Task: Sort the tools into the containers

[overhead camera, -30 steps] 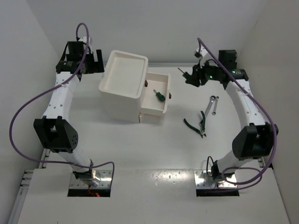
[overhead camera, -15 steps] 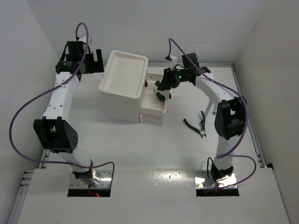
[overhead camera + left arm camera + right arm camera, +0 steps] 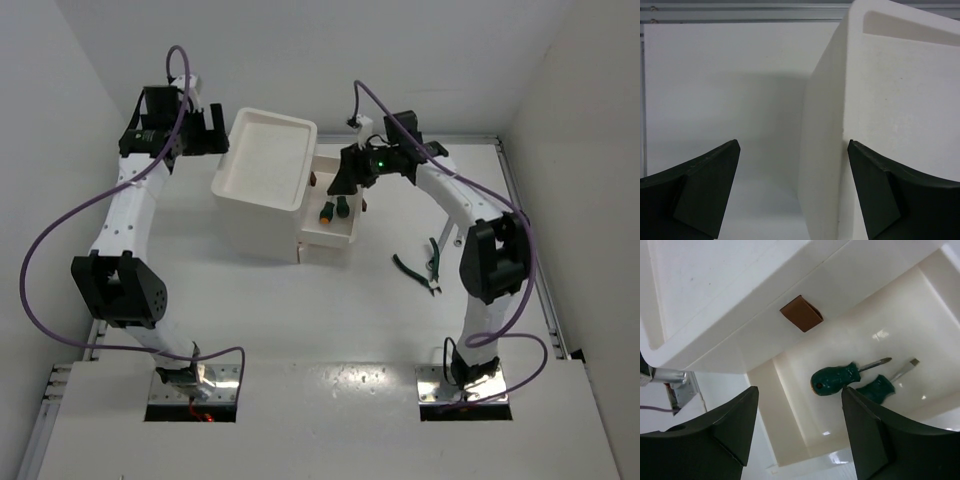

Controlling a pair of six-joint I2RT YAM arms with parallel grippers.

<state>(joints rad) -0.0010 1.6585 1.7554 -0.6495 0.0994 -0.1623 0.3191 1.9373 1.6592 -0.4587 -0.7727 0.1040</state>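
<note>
Over the pulled-out drawer (image 3: pixel 345 228) of the white drawer unit (image 3: pixel 262 160): the right claw (image 3: pixel 349 183), fingers spread wide, gripping nothing. Seen from its wrist, looks down at a slant between both fingers (image 3: pixel 722 432) into the drawer. Inside, side by side and nearly touching: a green-handled screwdriver (image 3: pixel 836 379) and a second screwdriver (image 3: pixel 877 388), both lying flat with blades pointing the same way. Just above the drawer, on the unit's front, a small red-brown handle (image 3: pixel 801 313).

At the unit's far left side: the left claw (image 3: pixel 207 131), likewise wide open and empty. From its wrist, faces a corner of the unit's white wall (image 3: pixel 890 100); may be touching it with one finger, hard to tell.

Out on the worktop (image 3: pixel 300 320), right of the unit and well apart from it: dark green-handled pliers (image 3: pixel 413 270), handles splayed. Just beside them, partly hidden by the right arm, what looks like a slim silver wrench (image 3: pixel 433 252).
</note>
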